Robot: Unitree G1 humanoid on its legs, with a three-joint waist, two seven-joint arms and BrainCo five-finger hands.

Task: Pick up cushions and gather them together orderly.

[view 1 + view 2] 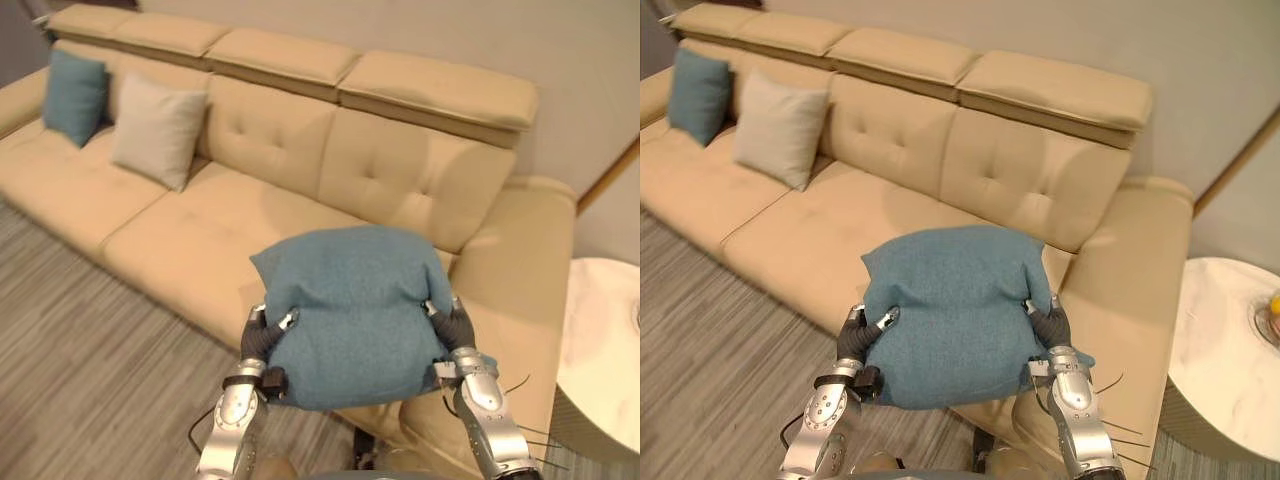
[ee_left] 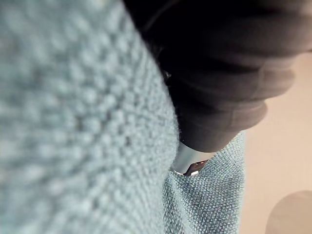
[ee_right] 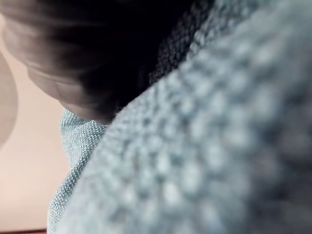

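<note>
Left eye view: a teal knitted cushion (image 1: pixel 350 310) is carried, pinched by fingers (image 1: pixel 288 320) of left hand (image 1: pixel 262 340) and right hand (image 1: pixel 453 327); placement on the right end of the sofa seems needed next

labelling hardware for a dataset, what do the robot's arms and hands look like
Both arms are silver-grey metal, rounded in section. The left robot hand and right robot hand each have a dark ribbed cover over the fingers and back, with silver fingertips showing past it.
</note>
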